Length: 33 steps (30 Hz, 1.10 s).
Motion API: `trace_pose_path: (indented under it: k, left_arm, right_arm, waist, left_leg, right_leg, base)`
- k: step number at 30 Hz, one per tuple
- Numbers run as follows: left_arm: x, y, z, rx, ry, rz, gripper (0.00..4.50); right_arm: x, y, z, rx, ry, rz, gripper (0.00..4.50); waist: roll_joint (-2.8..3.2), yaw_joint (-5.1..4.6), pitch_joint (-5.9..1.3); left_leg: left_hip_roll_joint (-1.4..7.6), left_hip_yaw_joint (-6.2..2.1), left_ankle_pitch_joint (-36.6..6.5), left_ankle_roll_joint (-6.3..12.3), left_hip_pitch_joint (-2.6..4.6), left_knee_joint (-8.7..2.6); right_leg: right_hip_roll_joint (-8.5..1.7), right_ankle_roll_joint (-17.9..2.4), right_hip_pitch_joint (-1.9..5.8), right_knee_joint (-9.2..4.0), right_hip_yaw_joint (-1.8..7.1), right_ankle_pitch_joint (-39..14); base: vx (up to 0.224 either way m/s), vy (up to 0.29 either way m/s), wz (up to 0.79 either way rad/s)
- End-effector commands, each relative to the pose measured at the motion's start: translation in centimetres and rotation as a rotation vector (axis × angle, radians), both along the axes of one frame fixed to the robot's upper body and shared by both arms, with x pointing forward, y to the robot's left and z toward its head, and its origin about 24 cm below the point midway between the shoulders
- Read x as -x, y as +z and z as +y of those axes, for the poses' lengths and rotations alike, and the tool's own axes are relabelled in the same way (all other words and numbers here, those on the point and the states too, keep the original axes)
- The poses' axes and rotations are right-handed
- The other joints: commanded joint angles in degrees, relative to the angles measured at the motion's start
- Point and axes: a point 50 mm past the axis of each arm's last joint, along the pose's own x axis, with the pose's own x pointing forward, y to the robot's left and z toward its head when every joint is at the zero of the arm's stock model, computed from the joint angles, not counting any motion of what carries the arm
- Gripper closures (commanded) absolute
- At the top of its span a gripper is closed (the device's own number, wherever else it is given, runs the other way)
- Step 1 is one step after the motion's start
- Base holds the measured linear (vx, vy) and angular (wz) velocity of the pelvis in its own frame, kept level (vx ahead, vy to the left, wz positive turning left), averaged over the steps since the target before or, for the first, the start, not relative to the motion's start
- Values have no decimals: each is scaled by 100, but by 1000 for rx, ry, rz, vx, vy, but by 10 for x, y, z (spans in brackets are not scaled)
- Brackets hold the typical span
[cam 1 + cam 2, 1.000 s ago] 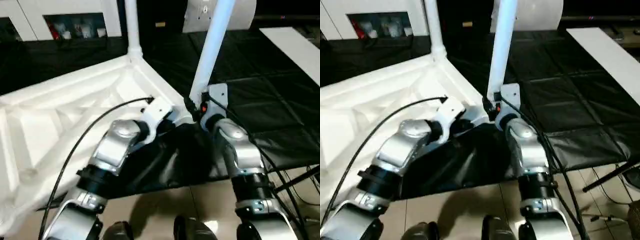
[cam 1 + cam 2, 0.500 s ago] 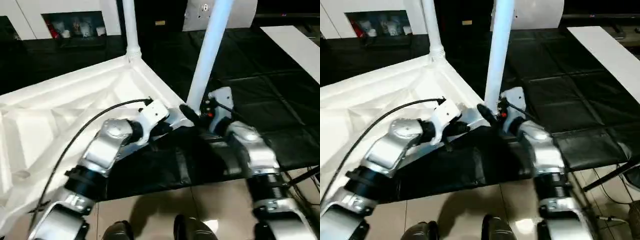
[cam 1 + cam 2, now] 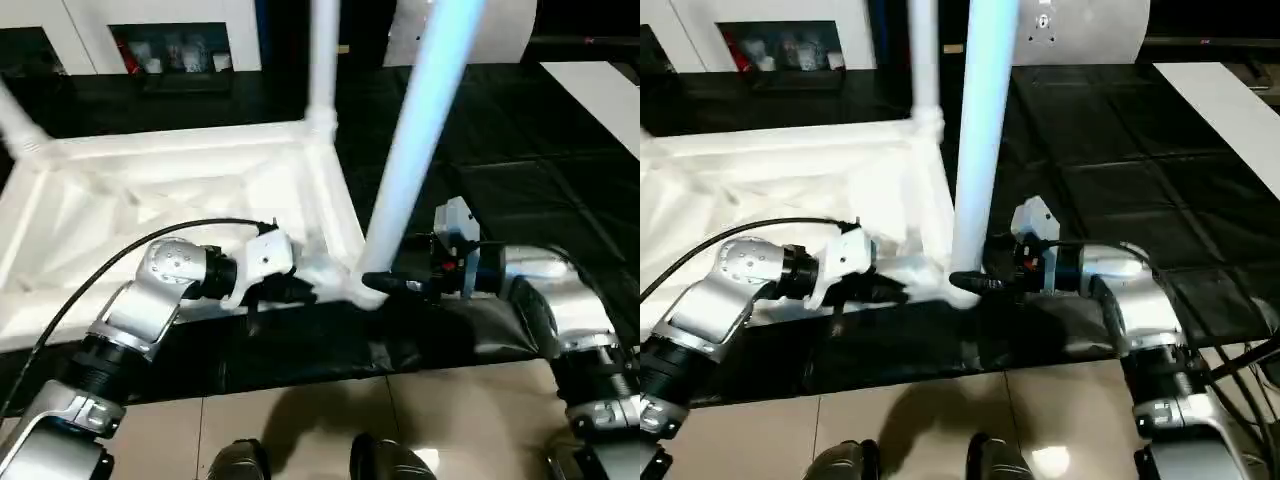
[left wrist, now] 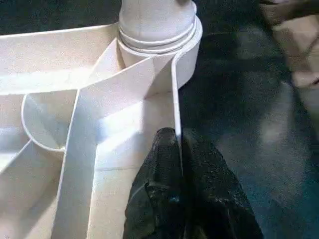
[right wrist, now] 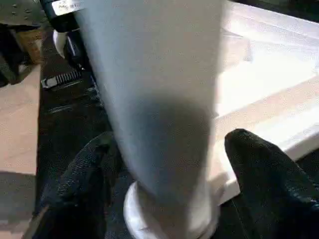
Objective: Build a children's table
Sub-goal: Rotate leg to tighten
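Lying upside down across the left and centre of the head view, the white table top (image 3: 150,200) shows its ribbed underside, resting on a black mat (image 3: 520,180) that fills the right of the frame. Three white legs rise from its corner sockets: one (image 3: 425,130) at the near right corner, leaning toward upper right, one (image 3: 322,60) at the far right corner, and one (image 3: 15,125) at the upper left edge.

Both silver forearms reach in from the bottom corners and bend toward that near corner. The left gripper (image 4: 177,149) lies about level, its two black fingers pinched shut on the thin upright rim of the top, just short of the corner socket (image 4: 159,35). The right gripper (image 5: 164,174) points across from the right, its fingers (image 5: 264,174) spread wide on either side of the near leg's base, not pressing on it.

No readable writing shows on the table or arms.
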Motion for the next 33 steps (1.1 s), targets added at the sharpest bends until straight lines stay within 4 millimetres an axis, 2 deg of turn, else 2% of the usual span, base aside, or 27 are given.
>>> trace_pose_path:
  k: [1,4,6,9,13,20,21,23,25,26,27,29,31,33]
  left_arm:
    - [5,6,-6,-10,-128,-8,450]
    - [6,6,-6,-18,-156,-1,450]
    - [6,6,-6,-20,-168,-1,450]
    - [5,6,-6,-19,-175,-1,450]
    - [5,7,-5,-16,-180,-2,450]
    - [4,6,-6,18,-140,-2,450]
    - [3,6,-7,27,-124,-6,450]
    - [2,6,-9,47,-81,-10,450]
    - [0,6,-12,64,-4,-16,450]
    - [-1,7,-15,87,31,-16,450]
    - [-2,8,-19,107,64,-14,450]
    - [-5,11,-28,139,133,-25,450]
    - [-10,14,-36,160,198,-40,450]
    - [-13,16,-40,172,238,-47,450]
  right_arm:
    - [1,-2,-2,32,74,17,126]
    - [3,-2,0,41,124,30,168]
    - [5,-3,2,43,164,45,168]
    - [7,-3,3,51,200,55,210]
    - [8,-5,5,55,225,65,240]
    - [13,-7,7,15,217,97,252]
    - [14,-7,8,6,202,100,252]
    - [14,-9,10,-17,151,107,252]
    - [13,-13,15,-30,61,101,252]
    - [12,-15,19,-33,4,104,252]
    - [9,-18,22,-32,-58,104,252]
    - [4,-23,30,-41,-185,105,252]
    - [0,-26,39,-54,-283,114,253]
    - [-2,-27,44,-61,-334,120,254]
  waist:
    - [-26,-17,-461]
    - [-36,1,-468]
    - [-34,11,-468]
    - [-28,23,-466]
    - [-37,31,-470]
    - [-38,39,-473]
    - [-23,52,-474]
    - [-29,56,-478]
    - [-18,35,-455]
    - [-31,21,-452]
    - [-18,9,-453]
    - [-36,-35,-453]
    - [-46,-132,-456]
    - [-32,-149,-467]
  left_leg:
    - [225,-45,-1184,534,121,-381]
    - [233,-43,-1073,557,110,-380]
    - [241,-44,-1044,582,110,-381]
    - [241,-42,-1065,572,119,-382]
    - [236,-44,-1106,527,119,-383]
    - [238,-44,-1070,527,117,-384]
    - [236,-39,-1069,521,121,-384]
    - [244,-47,-1054,491,116,-390]
    - [237,-53,-1190,426,128,-399]
    - [225,-53,-1232,391,131,-399]
    - [216,-69,-1251,327,126,-404]
    - [204,-76,-1268,250,123,-407]
    - [170,-96,-1299,228,77,-400]
    - [166,-96,-1291,251,100,-389]
  right_leg:
    - [-440,-1058,363,-399,279,-2269]
    - [-435,-1040,369,-383,285,-2198]
    - [-430,-1056,366,-377,280,-2145]
    - [-434,-1052,358,-386,282,-2202]
    - [-441,-1022,364,-395,283,-2307]
    - [-431,-1006,364,-391,281,-2288]
    - [-426,-992,362,-400,285,-2290]
    - [-438,-988,368,-394,286,-2289]
    - [-432,-934,339,-434,276,-2528]
    - [-435,-904,345,-444,274,-2637]
    - [-445,-836,353,-453,267,-2815]
    - [-438,-754,346,-466,260,-2956]
    - [-439,-614,371,-496,237,-3122]
    - [-437,-602,354,-507,239,-3094]
  base:
    - [0,0,0]
    - [0,0,0]
    - [0,0,0]
    - [0,0,0]
    - [0,0,0]
    - [0,0,0]
    - [0,0,0]
    - [0,0,0]
    - [0,0,0]
    - [0,0,0]
    - [0,0,0]
    - [0,0,0]
    - [0,0,0]
    - [0,0,0]
